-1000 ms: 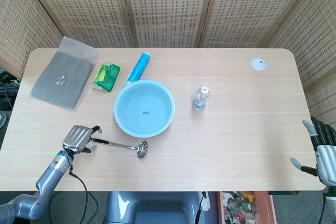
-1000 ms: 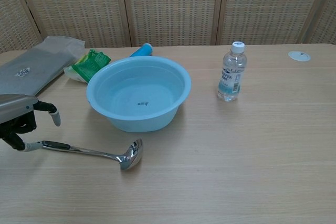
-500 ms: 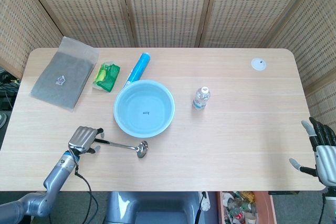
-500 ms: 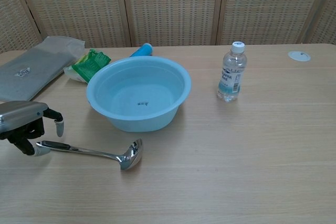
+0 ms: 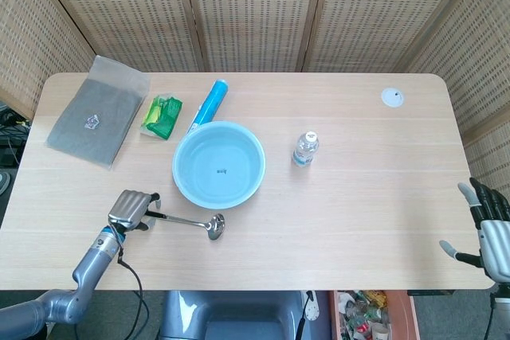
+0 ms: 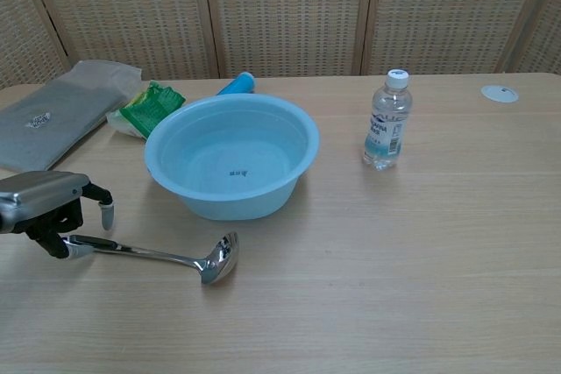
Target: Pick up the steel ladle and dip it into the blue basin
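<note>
Steel ladle [image 6: 166,257], slim, round-bowled, shiny

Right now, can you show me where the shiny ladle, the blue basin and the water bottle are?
steel ladle [image 6: 218,258], chest view, on its bowl.
blue basin [image 6: 231,204], chest view, on its front outer wall.
water bottle [image 6: 386,134], chest view, on its label.

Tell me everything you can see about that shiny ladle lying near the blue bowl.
The steel ladle is polished silver metal, with a long thin handle and a small round bowl that mirrors the room. It lies flat on the wooden table, just in front of the blue basin and apart from it, its bowl to the right. The robot's left hand is over the handle's end with fingers curled around it; whether they grip it yet is unclear.
</note>
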You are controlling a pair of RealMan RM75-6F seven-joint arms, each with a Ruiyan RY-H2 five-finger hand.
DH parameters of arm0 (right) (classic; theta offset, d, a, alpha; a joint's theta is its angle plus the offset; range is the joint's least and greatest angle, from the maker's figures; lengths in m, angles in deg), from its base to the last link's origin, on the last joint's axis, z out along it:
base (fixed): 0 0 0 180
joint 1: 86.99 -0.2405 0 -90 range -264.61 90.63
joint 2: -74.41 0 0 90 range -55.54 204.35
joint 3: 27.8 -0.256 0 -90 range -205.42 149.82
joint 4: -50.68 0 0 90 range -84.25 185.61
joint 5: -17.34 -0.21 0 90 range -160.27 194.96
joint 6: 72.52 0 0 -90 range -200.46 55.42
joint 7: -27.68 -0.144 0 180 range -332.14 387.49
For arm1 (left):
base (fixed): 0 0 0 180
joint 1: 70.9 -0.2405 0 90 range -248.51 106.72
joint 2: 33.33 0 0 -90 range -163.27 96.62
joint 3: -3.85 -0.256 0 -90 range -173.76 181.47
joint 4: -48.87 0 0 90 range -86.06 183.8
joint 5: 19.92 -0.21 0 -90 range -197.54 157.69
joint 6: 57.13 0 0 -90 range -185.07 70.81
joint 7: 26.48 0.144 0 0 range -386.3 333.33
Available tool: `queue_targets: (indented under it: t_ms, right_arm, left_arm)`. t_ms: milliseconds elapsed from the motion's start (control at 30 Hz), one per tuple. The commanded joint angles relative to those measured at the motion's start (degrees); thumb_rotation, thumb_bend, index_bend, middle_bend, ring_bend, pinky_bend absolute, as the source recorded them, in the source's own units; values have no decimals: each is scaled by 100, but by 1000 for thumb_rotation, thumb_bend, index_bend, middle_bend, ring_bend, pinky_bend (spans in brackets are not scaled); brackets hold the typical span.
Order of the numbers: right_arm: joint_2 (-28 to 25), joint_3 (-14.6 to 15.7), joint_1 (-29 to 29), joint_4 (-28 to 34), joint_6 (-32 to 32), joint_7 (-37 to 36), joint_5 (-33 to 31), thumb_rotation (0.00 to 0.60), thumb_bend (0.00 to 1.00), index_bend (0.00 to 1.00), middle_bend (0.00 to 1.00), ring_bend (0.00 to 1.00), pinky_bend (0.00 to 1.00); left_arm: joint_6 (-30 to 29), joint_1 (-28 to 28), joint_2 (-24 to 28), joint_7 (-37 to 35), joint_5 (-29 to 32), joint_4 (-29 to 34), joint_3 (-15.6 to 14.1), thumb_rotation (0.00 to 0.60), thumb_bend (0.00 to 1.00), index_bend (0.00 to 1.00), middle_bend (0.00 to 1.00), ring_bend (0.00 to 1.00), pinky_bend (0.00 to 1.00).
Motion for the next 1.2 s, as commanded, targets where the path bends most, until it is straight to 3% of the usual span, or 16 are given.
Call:
queue_targets:
  t_ms: [33, 967, 1200]
  right_arm:
    - [-2, 3, -3, -3, -8, -7, 0, 600, 0, 0, 0, 0, 0]
    - [-47, -13, -15, -28, -51, -165, -53, 600, 0, 0, 0, 0, 0]
    - [-46, -11, -12, -36, -38, -176, -41, 600, 0, 0, 0, 0, 0]
  left_arm:
    - [7, 24, -20, 33, 13, -11, -12, 600, 331, 449, 990, 989, 1000]
    - [84, 163, -264, 309, 283, -260, -104, 600, 333, 471, 983, 989, 1000]
    - [31, 164, -188, 285, 255, -197, -122, 600, 381, 684, 983, 989, 1000]
